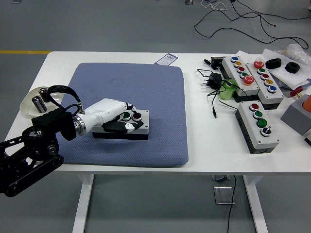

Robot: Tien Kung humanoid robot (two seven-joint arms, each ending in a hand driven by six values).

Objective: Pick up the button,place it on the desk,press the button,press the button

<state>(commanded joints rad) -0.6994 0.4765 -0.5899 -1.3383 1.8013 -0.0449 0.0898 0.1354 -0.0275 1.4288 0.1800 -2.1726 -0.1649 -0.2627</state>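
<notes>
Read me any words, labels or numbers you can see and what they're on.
Nothing reads clearly.
Card at the mat's far edge: has print, too small to read.
Button boxes: no readable labels; only coloured buttons show.

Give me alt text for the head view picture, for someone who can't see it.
The left robot hand rests on a small grey button box with a green and a red button, on a blue mat on a white table. More button boxes and cables lie at right.
</notes>
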